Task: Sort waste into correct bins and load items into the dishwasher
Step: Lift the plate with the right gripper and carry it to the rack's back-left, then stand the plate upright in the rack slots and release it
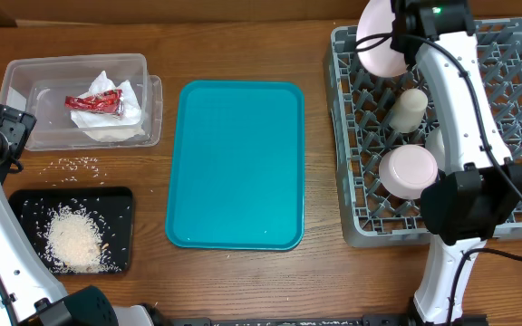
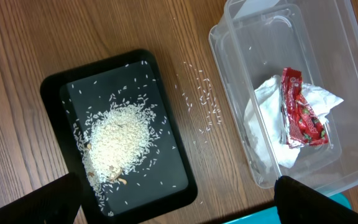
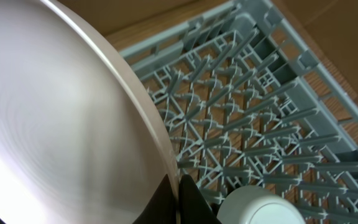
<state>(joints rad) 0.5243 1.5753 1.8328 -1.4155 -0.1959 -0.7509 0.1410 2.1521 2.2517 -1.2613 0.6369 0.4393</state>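
I read the plate (image 3: 61, 124) between the right jaws as smooth, glossy white; the rack (image 3: 260, 118) beyond them, matt grey plastic.

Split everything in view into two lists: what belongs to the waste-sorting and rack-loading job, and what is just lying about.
Belongs to the job:
clear tub, napkins, red wrapper, black tray, rice, grey dish rack, white plate, white bowl, cup.

Just lying about:
teal tray.
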